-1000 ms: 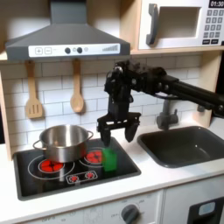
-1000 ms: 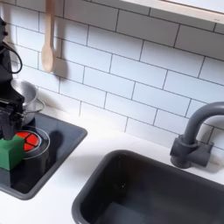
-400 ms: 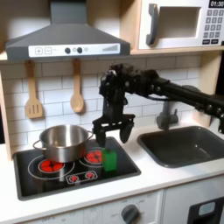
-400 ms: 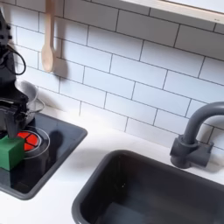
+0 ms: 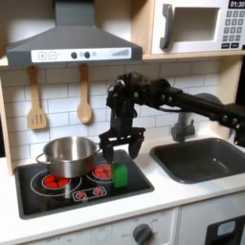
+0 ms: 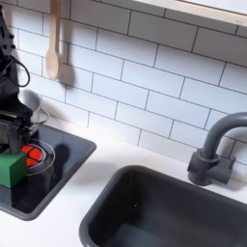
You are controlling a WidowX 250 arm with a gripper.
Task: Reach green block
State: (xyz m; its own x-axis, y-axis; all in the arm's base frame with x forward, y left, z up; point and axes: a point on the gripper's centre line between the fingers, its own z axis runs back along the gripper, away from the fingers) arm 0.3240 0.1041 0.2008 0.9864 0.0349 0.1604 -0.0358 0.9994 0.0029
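Note:
The green block [image 5: 121,175] stands upright on the black toy stove [image 5: 57,191], at its right front, and shows at the second exterior view's left edge as well [image 6: 11,168]. My black gripper [image 5: 119,148] hangs open just above the block, fingers pointing down and spread to either side of it, not touching. In the second exterior view the gripper [image 6: 12,133] sits directly over the block beside the steel pot.
A steel pot [image 5: 68,156] stands on the stove's left burner, close to the gripper. A dark sink [image 5: 205,159] with a grey faucet [image 6: 214,150] lies to the right. Wooden utensils [image 5: 84,103] hang on the tiled wall.
The gripper has shifted left and slightly down, now centred over the green block. The block and pot have not moved.

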